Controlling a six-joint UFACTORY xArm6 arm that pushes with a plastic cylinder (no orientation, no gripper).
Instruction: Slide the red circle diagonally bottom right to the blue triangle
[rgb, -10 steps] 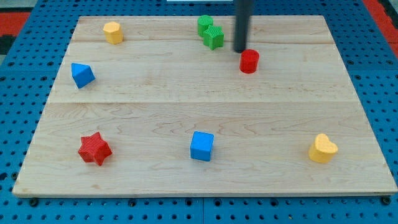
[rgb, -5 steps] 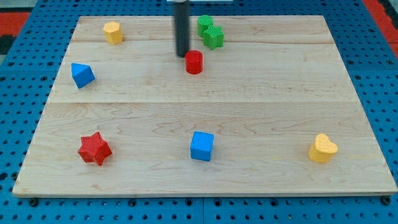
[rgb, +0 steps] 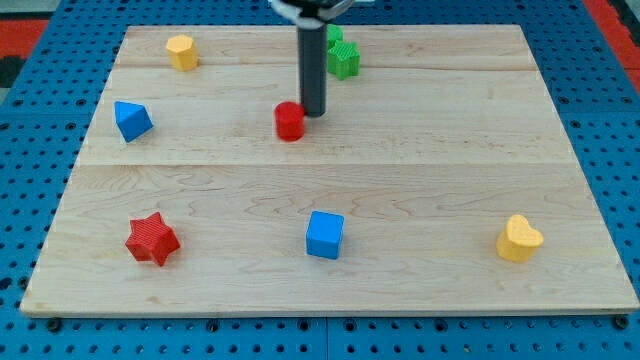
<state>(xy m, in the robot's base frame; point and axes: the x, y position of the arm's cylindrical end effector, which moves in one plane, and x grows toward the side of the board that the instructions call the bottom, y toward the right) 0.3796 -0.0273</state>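
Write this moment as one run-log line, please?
my tip: against red circle's upper right | blue triangle: far to view's left | state: mid-push

Two red blocks: a red circle (rgb: 290, 121) and a red star (rgb: 152, 239). Two blue: a blue triangle (rgb: 132, 120) and a blue cube (rgb: 325, 234). Two yellow: a yellow heart (rgb: 519, 239) and a yellow block (rgb: 181, 51). Two green blocks (rgb: 342, 56), touching.

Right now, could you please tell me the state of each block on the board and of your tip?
my tip: down at the board, just to the view's right of the red circle.
red circle: upright, beside the tip.
blue triangle: alone at the view's left.
green blocks: two together, partly behind the rod.
yellow block: alone, top left.
red star: alone, bottom left.
blue cube: alone, bottom centre.
yellow heart: alone, bottom right.
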